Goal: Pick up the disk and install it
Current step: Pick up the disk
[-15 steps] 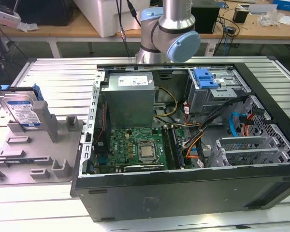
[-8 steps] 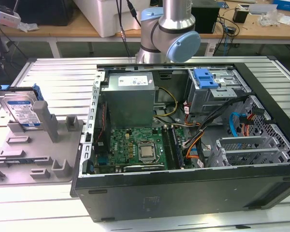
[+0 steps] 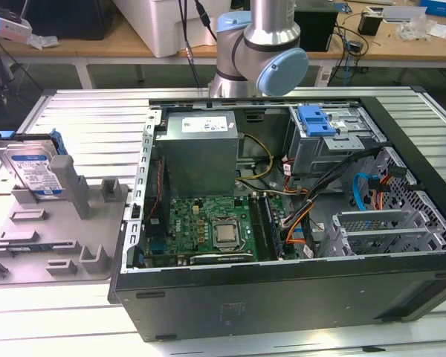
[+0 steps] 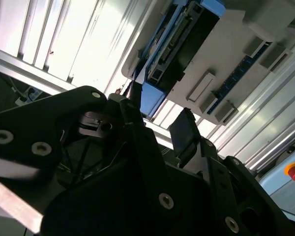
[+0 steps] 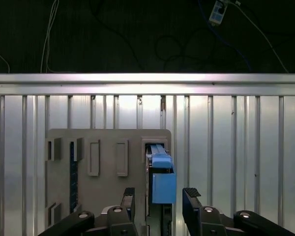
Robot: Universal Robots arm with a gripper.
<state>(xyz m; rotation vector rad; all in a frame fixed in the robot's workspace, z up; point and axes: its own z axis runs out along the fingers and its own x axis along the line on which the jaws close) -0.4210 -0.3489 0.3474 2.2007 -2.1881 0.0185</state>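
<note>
Claw (image 5: pixel 161 200), part open and holding nothing, hangs apart from the disk (image 5: pixel 160 173), which stands on edge in a corner slot of the grey fixture (image 5: pixel 105 196), its thin edge lined up with the gap between the 2 fingers (image 5: pixel 129 197).

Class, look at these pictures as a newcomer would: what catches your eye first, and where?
The open computer case dominates the exterior view's middle, green board and cables bare. At that view's left the disk stands on edge in a grey holder. In the first wrist view the open gripper looks down on the disk, the blue caddy showing between its fingers.
</note>
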